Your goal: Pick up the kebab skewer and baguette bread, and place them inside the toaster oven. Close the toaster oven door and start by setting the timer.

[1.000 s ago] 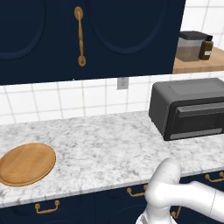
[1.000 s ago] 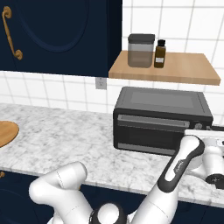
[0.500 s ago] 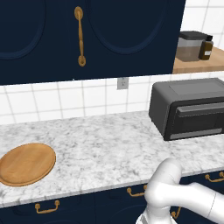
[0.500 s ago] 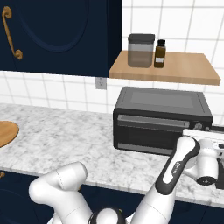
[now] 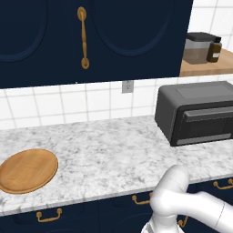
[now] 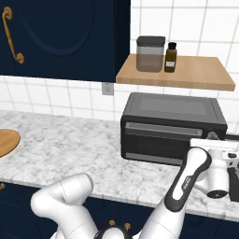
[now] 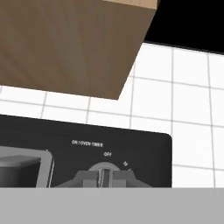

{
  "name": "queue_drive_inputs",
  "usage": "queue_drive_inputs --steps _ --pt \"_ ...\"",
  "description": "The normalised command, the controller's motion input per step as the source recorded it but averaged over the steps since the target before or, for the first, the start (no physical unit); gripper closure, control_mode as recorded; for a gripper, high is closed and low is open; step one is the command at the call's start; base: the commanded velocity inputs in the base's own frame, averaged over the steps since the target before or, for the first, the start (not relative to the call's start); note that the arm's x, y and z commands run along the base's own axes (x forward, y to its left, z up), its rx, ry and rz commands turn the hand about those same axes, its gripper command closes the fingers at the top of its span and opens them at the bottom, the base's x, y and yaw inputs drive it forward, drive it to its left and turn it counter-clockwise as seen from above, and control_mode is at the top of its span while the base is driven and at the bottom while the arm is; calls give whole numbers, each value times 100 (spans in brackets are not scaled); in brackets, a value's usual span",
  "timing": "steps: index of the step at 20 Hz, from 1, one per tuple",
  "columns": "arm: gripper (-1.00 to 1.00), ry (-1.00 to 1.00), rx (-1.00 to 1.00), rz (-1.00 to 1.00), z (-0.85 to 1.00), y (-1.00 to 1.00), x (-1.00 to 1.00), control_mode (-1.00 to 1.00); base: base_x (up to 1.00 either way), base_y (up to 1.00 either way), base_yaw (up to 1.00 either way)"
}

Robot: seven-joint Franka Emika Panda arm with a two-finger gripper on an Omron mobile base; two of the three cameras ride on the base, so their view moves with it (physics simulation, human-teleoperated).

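At the marble worktop's right end, dark grey boxy toaster oven (image 6: 172,127), door closed; gripper (image 7: 106,176) pinched shut on its timer knob (image 7: 105,168).

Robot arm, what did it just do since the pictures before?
The tool closed onto the small dark round timer knob of the dark grey boxy toaster oven. The oven's door stayed shut; the round wooden plate stayed put.
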Motion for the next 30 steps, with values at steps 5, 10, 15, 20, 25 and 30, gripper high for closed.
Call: queue_drive_inputs --steps 5,10,15,20,25,30 --pt "100 0 -7 0 0 19 7 -100 0 0 0" --pt "100 0 -5 0 6 20 14 -100 0 0 0" --pt "100 0 -1 0 2 14 1 -100 0 0 0" --pt "100 3 3 0 1 5 0 -100 0 0 0" --pt "100 6 6 -2 11 0 4 -100 0 0 0" --pt "100 0 4 -11 1 13 4 -100 0 0 0"
